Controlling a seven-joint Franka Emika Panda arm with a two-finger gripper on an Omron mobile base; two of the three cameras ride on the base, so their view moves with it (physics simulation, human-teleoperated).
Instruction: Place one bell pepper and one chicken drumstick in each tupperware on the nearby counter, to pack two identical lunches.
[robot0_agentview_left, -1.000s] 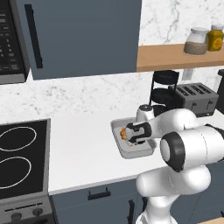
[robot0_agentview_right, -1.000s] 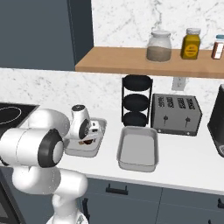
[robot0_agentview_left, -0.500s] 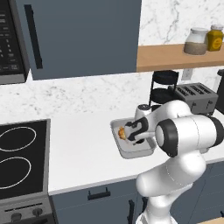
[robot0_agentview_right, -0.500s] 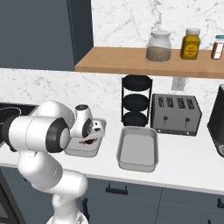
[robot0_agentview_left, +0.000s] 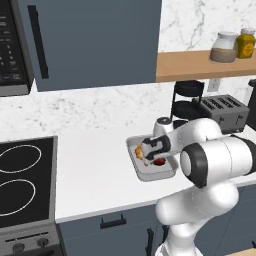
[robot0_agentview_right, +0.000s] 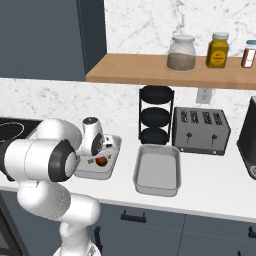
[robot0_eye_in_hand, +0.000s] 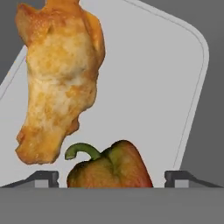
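Note:
A light-grey tupperware (robot0_agentview_left: 143, 173) on the white counter (robot0_agentview_left: 90, 170) holds a golden chicken drumstick (robot0_agentview_left: 139, 152) and a dark-red bell pepper (robot0_agentview_left: 159, 161). My gripper (robot0_agentview_left: 149, 150) hovers low over this tray, open, its fingertips (robot0_eye_in_hand: 43, 177) wide apart on either side of the bell pepper (robot0_eye_in_hand: 109, 168) without touching it. The chicken drumstick (robot0_eye_in_hand: 61, 83) lies just beyond on the tupperware floor (robot0_eye_in_hand: 148, 87). In the right base view the arm hides part of this tupperware (robot0_agentview_right: 95, 173); the bell pepper (robot0_agentview_right: 101, 160) shows below my gripper (robot0_agentview_right: 106, 148). A second tupperware (robot0_agentview_right: 157, 169) stands empty to its right.
A slotted grey toaster (robot0_agentview_right: 200, 131) and a black tiered stand (robot0_agentview_right: 155, 115) are at the back of the counter (robot0_agentview_right: 210, 175). A wooden shelf (robot0_agentview_right: 150, 75) with jars hangs above. The stove top (robot0_agentview_left: 22, 180) lies to the left. A dark appliance (robot0_agentview_right: 248, 140) stands far right.
The jaws are spread wide on either side of the bell pepper, which still lies in the tray beside the drumstick. The hand is still low over the tray.

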